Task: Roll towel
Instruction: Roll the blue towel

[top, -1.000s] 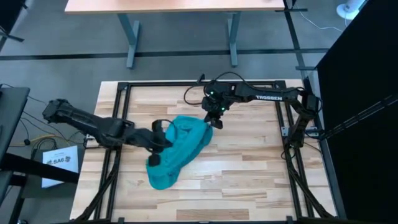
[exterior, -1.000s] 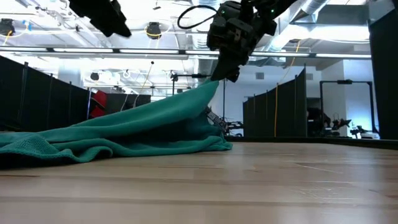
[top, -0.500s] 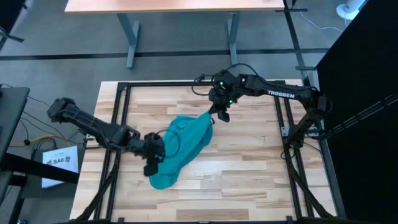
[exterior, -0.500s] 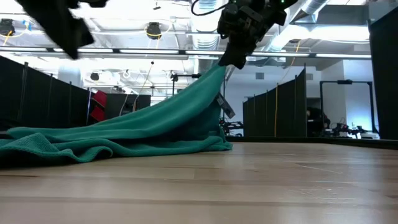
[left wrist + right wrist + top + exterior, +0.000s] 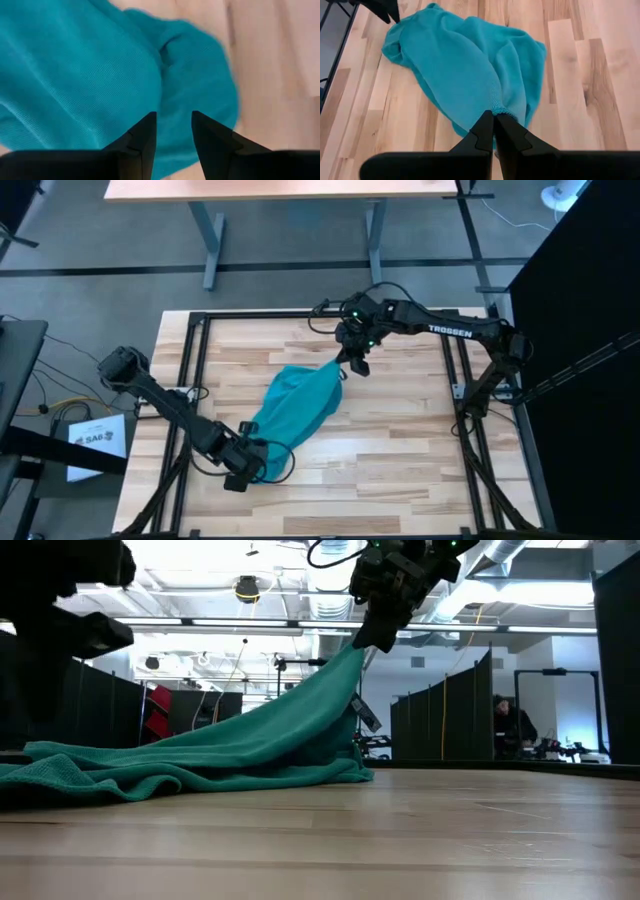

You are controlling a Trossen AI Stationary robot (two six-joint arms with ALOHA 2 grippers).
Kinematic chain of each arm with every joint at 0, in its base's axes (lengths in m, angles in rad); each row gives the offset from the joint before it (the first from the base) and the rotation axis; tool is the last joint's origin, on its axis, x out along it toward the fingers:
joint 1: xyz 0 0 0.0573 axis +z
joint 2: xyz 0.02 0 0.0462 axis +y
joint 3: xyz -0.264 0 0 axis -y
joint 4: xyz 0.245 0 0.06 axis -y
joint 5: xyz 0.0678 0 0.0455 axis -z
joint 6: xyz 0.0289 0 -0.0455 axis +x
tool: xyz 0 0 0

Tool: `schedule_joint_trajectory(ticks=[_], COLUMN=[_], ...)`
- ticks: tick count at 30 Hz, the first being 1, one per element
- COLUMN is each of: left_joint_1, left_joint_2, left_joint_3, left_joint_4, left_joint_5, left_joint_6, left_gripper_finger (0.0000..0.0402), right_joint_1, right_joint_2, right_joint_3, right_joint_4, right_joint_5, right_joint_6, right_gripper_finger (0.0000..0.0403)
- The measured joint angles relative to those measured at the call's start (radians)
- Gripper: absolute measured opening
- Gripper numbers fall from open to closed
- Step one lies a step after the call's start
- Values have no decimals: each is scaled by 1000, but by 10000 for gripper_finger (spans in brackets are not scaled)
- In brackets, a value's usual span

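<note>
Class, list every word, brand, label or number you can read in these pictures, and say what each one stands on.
"TROSSEN": white letters on the right arm, in the high view.
"SAG" or similar, blurred and uncertain: on a white sheet on the floor left of the table.
The towel shows no text.

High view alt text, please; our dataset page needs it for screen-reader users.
Seen from above, the right gripper pinches one end of a teal towel lying bunched across a wooden table. The left gripper is at the towel's opposite end, near the table's front-left.
</note>
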Motion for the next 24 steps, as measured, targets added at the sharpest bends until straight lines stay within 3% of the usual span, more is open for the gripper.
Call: schedule_joint_trajectory(ticks=[13, 24], left_joint_1=[4, 12], left_joint_2=[81, 82], left_joint_3=[1, -3], left_joint_4=[33, 26], left_joint_5=[-72, -93], left_joint_6=[41, 43], left_gripper_finger=[108, 81], right_joint_1=[2, 3], right_joint_2=[0, 0], right_joint_3=[0, 0], right_joint_4=[-4, -5], right_joint_5=[0, 0], right_joint_6=[8, 3], right_gripper_finger=[0, 0])
